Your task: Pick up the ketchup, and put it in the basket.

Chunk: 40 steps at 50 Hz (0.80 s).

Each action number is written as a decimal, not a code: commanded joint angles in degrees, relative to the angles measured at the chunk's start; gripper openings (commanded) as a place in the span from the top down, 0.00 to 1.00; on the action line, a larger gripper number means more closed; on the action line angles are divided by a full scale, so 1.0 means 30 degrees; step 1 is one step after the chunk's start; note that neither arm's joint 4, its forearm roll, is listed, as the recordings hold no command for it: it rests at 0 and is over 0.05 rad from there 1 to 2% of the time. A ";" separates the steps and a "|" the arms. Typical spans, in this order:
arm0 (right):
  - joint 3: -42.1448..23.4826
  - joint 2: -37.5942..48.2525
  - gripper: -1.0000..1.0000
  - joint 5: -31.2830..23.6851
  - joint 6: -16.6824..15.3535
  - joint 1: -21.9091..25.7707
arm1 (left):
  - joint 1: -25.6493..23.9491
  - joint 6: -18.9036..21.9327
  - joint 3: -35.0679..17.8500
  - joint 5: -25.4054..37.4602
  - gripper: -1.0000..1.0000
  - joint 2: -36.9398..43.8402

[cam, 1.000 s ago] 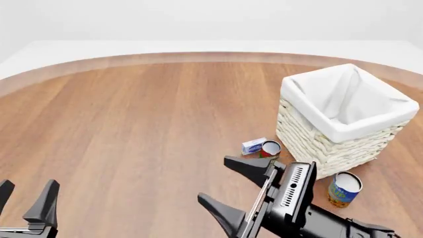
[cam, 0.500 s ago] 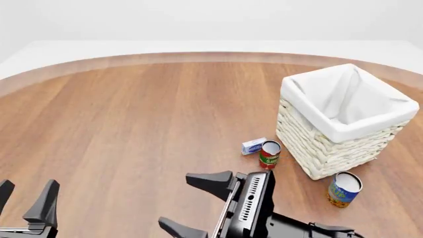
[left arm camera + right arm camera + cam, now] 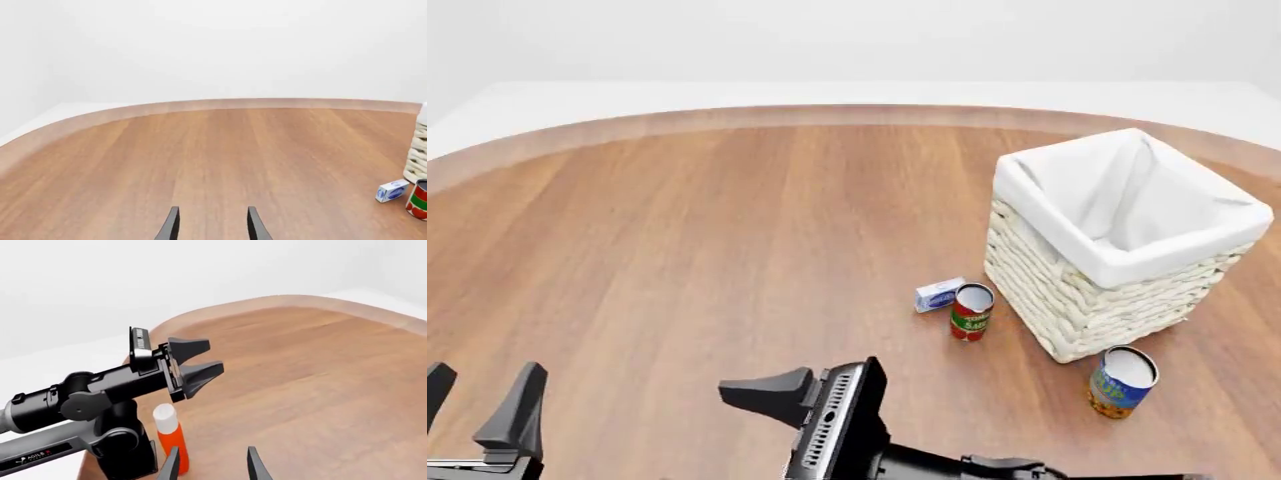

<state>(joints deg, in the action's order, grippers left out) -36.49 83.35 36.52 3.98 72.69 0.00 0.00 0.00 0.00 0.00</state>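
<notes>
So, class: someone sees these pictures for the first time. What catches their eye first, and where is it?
The big cream basket with its white liner stands at the table's right, two cans and a small box near its base. The right gripper, open, sits low in the front view. In the right wrist view, the ketchup stands beside the left arm's base.

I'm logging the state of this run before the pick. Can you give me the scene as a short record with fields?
ketchup: upright, cap up, beside the left arm's base; shows only in the right wrist view
basket: upright on the table, ketchup not in it
left claw: open, holding nothing
right claw: open, holding nothing, pointed near the ketchup
near basket: red-and-green can, small blue-and-white box, blue-and-yellow can
task: ketchup not yet grasped
</notes>
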 commanded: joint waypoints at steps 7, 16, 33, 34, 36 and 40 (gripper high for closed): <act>-0.2258 0.2649 0.00 -0.0151 0.0767 0.1173 | 0.0000 0.0000 0.0000 0.0000 0.00 0.0000; -0.2684 0.3107 0.00 -0.0275 0.0925 0.1172 | 0.0000 0.0000 0.0000 0.0000 0.00 0.0000; -0.3604 0.4320 0.00 -0.0681 0.1915 0.1885 | 0.0000 0.0000 0.0000 0.0000 0.00 0.0000; -0.3667 0.4381 0.00 -0.0737 0.1951 0.1940 | 0.0000 0.0000 0.0000 0.0000 0.00 0.0000; -0.3769 0.4509 0.00 -0.0824 0.2009 0.2073 | 0.0000 0.0000 0.0000 0.0000 0.00 0.0000; -0.3922 0.4683 0.00 -0.0925 0.2165 0.2183 | 0.0000 0.0000 0.0000 0.0000 0.00 0.0000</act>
<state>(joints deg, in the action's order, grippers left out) -46.80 95.59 34.59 9.28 78.06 0.00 0.00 0.00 0.00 0.00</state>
